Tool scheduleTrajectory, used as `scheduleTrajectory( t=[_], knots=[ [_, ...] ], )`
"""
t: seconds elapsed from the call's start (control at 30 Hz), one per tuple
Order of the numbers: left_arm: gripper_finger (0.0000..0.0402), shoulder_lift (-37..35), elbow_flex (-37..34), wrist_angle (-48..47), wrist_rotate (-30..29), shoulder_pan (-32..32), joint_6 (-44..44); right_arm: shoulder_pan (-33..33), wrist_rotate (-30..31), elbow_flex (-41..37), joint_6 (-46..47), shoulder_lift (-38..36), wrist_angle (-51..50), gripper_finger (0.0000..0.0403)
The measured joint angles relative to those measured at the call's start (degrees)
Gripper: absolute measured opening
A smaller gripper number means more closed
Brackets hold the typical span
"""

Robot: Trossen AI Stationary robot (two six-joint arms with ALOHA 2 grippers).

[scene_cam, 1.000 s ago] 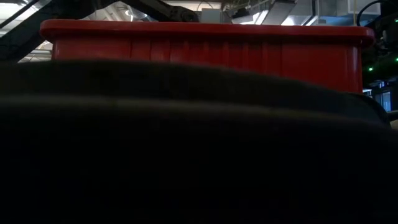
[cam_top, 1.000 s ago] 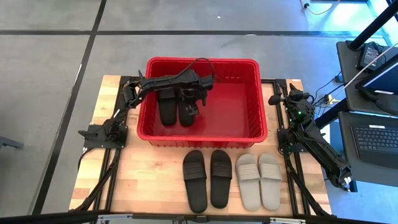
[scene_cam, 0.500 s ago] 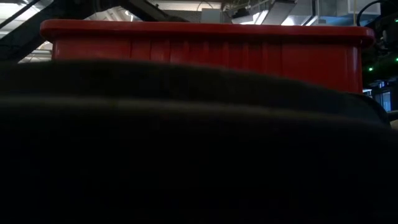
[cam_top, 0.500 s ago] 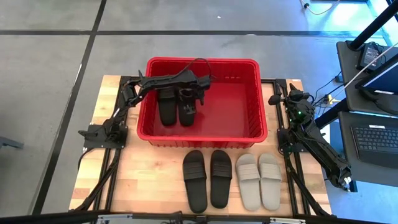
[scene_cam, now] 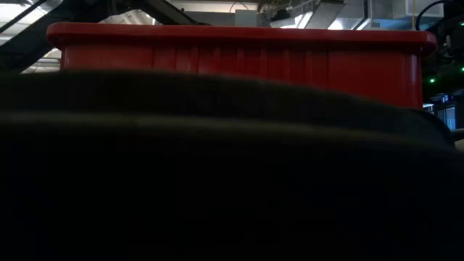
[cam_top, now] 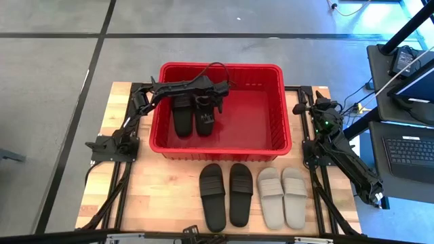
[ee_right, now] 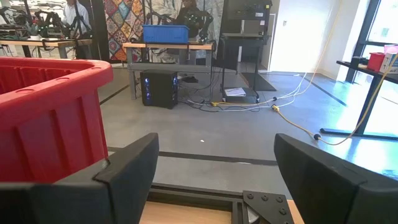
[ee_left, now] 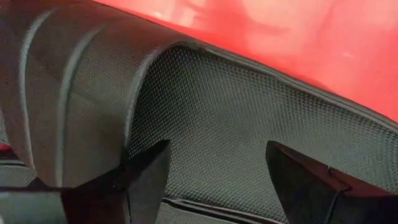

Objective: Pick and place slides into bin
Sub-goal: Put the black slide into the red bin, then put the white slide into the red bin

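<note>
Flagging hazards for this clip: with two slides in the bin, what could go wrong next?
1. The left end effector, open, sits right above the black slides in the bin; lifting could snag one.
2. Its arm crosses the bin rim and might clip it.
3. The black pair and beige pair lie close together, so grasping may nudge neighbours.

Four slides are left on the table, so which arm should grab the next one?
Probably right: the right gripper waits open beside the bin, nearer the beige slides. The left gripper hangs open over the black slides inside it.
</note>
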Motion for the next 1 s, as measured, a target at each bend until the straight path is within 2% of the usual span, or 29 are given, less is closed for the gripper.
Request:
scheduleTrajectory(
  t=[0.1,0.27,0.53,0.73,1.0],
  knots=[
    [0.0260,0.0,0.0,-0.1,0.5,-0.1,0.0,0.0,0.0,0.0,0.0,0.0,0.0,0.0320],
    [0.0260,0.0,0.0,-3.1,4.8,-0.7,0.0,0.0,0.0,0.0,0.0,0.0,0.0,0.0320],
    [0.0260,-1.2,0.1,-7.0,6.8,-2.6,-1.6,0.0,0.0,0.0,0.0,0.0,0.0,0.0320],
    [0.0260,-9.1,0.2,-4.8,9.4,-4.3,-6.3,0.0,-0.1,0.0,0.0,0.0,0.0,0.0320],
    [0.0260,-23.3,0.2,7.1,8.7,-9.7,-16.4,0.0,-0.1,0.0,0.0,0.1,0.0,0.0320]
  ],
)
